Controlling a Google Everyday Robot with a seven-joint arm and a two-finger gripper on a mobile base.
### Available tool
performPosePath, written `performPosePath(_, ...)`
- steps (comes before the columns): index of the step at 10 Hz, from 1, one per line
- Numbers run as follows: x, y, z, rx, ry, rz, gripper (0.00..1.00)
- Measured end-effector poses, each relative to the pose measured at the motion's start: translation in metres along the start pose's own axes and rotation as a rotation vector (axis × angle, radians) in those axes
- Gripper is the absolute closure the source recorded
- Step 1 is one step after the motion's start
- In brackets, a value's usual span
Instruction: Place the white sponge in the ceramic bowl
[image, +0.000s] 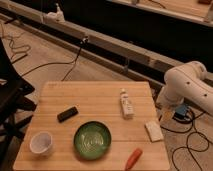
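View: the one camera, looking down on a wooden table from its near side.
Gripper: the gripper hangs at the low end of the white robot arm, off the table's right edge, just beyond the far right corner area and above the floor.
Gripper state: whether it is parted or closed cannot be made out; it holds nothing that shows.
White sponge: the white sponge lies flat on the table near the right edge, toward the near side, a little nearer than the gripper and apart from it.
Ceramic bowl: the ceramic bowl sits near the table's near edge, about the middle, green with a pale swirl inside, nothing in it.
Sponge to bowl: the sponge is to the right of the bowl, well apart from it, with bare wood between.
Bottle: a white bottle lies on its side, far of the sponge and right of centre.
Black block: a small black block lies left of centre, far of the bowl.
Cup: a small white cup stands at the near left, left of the bowl.
Orange item: an orange item lies at the near edge, between bowl and sponge.
Floor: cables run on the floor beyond the table.
Left edge: a dark chair stands beside the table's left side.
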Motion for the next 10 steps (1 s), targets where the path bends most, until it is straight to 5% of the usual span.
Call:
performPosePath(6,-0.012,0.001,0.033,-0.062,0.015,-0.076,0.35)
performPosePath(10,-0.03,0.011,0.082,-0.165,-0.045,-0.066,0.35)
